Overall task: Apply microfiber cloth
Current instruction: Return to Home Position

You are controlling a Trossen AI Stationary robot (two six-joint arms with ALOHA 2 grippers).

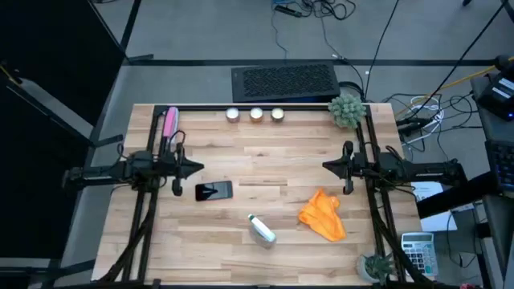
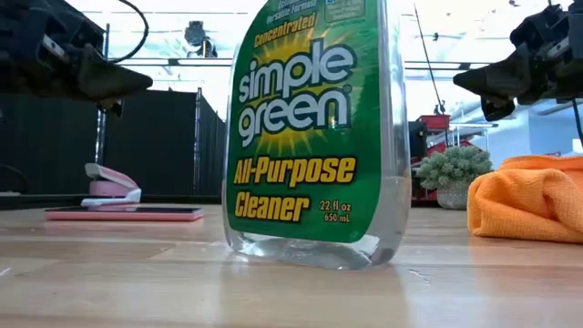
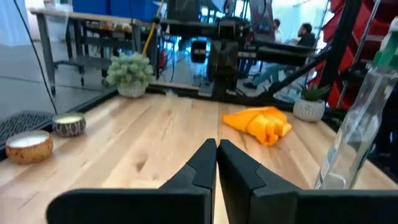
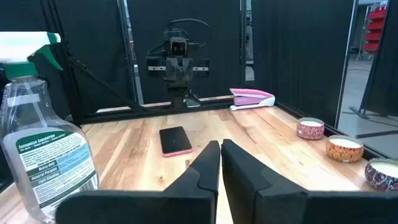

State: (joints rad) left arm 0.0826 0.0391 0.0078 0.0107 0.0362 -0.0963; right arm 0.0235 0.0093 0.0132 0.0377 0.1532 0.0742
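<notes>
A: If you only go by the high view, the spray bottle [image 1: 261,229] is just a small clear blob on the desk [image 1: 281,160]. The microfiber cloth [image 1: 323,215] is bunched up just beside it on the right arm's side, and no end effector is touching it.

B: yeah, and the low view is basically all bottle lol. It stands upright there and you can read the green label, which the top-down shot doesn't give you. The cloth only peeks in at the right edge.

A: The phone [image 1: 214,191] lies flat on the bottle's other side, toward the left arm. The low view makes that obvious too.

B: The wrist views settle the fingers. The left end effector [image 3: 216,146] is pressed closed on nothing, and so is the right end effector [image 4: 220,146]. Both hang above the desk, well apart from the bottle, one on each side.
</notes>
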